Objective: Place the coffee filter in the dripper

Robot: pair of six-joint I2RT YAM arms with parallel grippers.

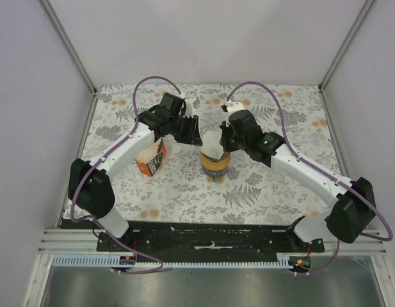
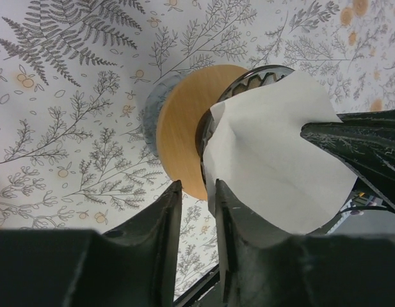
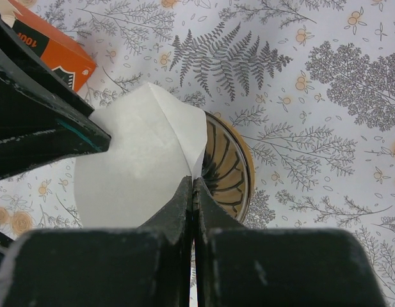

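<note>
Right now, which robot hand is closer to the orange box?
Left. The left gripper sits between the orange box and the coffee filter. The right gripper is farther off, on the filter's other side, pinching its edge.

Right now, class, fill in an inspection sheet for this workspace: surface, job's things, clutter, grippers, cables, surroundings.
Surface: table under a flowered cloth, flat.
Job's things: white paper filter held over the dripper's rim, not yet seated; dark ribbed dripper on an amber ring.
Clutter: orange packet on the left arm's side of the dripper.
Grippers: right gripper shut on the filter's edge; left gripper slightly open beside the filter.
Cables: purple cables loop above both arms.
Surroundings: plain grey walls, metal frame.
</note>
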